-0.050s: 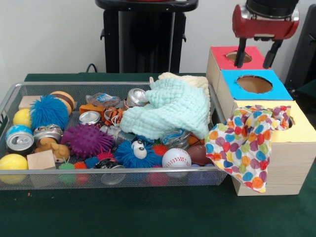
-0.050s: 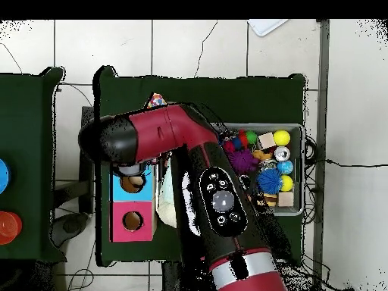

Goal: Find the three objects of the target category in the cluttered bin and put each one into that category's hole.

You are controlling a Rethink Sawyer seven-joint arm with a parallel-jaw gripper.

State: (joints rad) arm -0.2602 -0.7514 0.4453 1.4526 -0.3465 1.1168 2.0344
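green table (image 1: 148, 212), cloth-covered bin (image 1: 10, 98) clutter

A wire bin (image 1: 12, 96) sits on the table (image 1: 148, 212), with a row of three boxes (image 1: 276, 163) just to its right, running front to back. A spotted cloth (image 1: 244, 143) hangs over the front box's near corner. Inside the bin, a knitted cloth (image 1: 170, 108) lies on the heap at the right. A baseball (image 1: 176, 158) rests at the front wall, a can (image 1: 19, 139) at the left. The gripper (image 1: 256, 60) hangs over the middle box.
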